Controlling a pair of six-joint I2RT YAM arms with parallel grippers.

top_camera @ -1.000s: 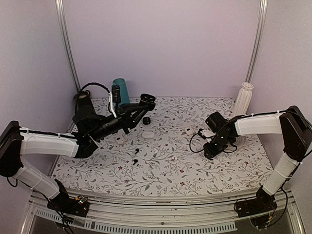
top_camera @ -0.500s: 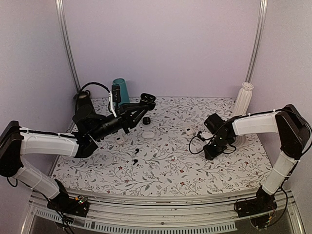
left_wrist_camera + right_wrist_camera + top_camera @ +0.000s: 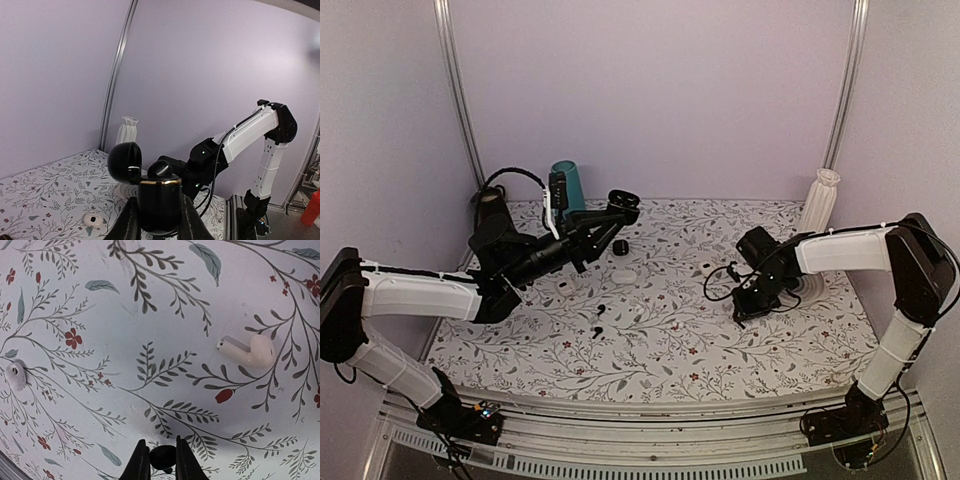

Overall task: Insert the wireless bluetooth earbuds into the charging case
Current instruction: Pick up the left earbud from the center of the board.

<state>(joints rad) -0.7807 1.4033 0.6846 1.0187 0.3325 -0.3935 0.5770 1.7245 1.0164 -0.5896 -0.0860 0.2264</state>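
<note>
My left gripper point(image 3: 611, 214) is raised above the back left of the table and shut on the charging case point(image 3: 624, 203). In the left wrist view the glossy black case point(image 3: 159, 200) sits upright between the fingers point(image 3: 129, 224). Its lid point(image 3: 125, 161) is swung open to the left, and a rounded black earbud head point(image 3: 160, 169) pokes above the gold rim. My right gripper point(image 3: 743, 306) points down at the table right of centre. In the right wrist view it point(image 3: 161, 446) is shut on a tiny black earbud point(image 3: 162, 458). Two more small black earbuds point(image 3: 602, 307) point(image 3: 596, 330) lie left of centre.
White cases point(image 3: 623, 274) point(image 3: 567, 288) point(image 3: 706, 268) and a smaller black case point(image 3: 619, 247) lie on the floral cloth. White earbuds point(image 3: 248, 349) point(image 3: 16, 374) lie ahead of the right gripper. A teal cup point(image 3: 567, 185) stands at the back left, a white vase point(image 3: 820, 200) at the back right.
My right gripper has closed on the black earbud, and its arm has shifted a little to the left. The left arm and the case have stayed still.
</note>
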